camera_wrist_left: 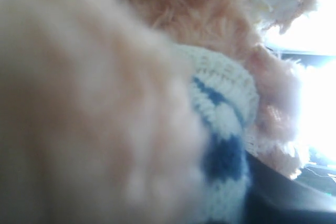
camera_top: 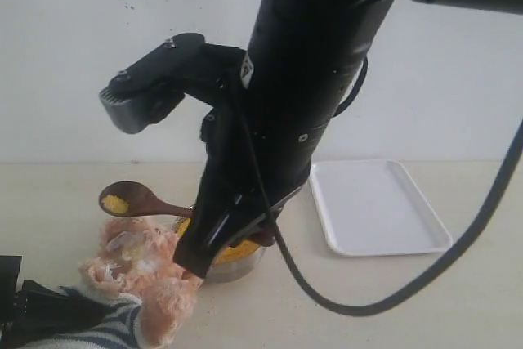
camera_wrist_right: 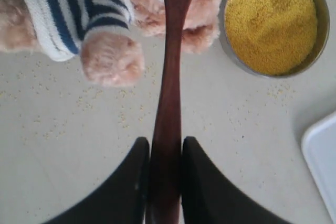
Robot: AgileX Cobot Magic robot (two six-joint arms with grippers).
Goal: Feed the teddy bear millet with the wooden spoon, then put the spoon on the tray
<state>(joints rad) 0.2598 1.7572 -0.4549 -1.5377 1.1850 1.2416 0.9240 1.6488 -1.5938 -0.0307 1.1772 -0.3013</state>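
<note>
1. Currently the right gripper [camera_wrist_right: 165, 145] has its jaws closed on the handle of the wooden spoon [camera_wrist_right: 170, 77]. The loaded spoon end hangs above the teddy bear [camera_top: 139, 263], which lies just beside the metal bowl [camera_wrist_right: 229, 56].
2. Spill risk: the millet [camera_top: 115, 203] on the spoon is loose. A wrist roll or abrupt stop would shed grains beside the metal bowl, where stray grains [camera_wrist_right: 79, 103] lie scattered.
3. Slip risk: the jaws hold the thin handle only, so contact with the plush could pivot the spoon.
4. Left gripper [camera_top: 33, 312]: it is against the bear, on the side away from the metal bowl. Whether its jaws are closed on the bear cannot be determined. The bear could shift when pushed.
5. Collision risk: the tray [camera_top: 376, 206] lies near the metal bowl, opposite the bear. A low transfer could clip the bowl rim.
</note>
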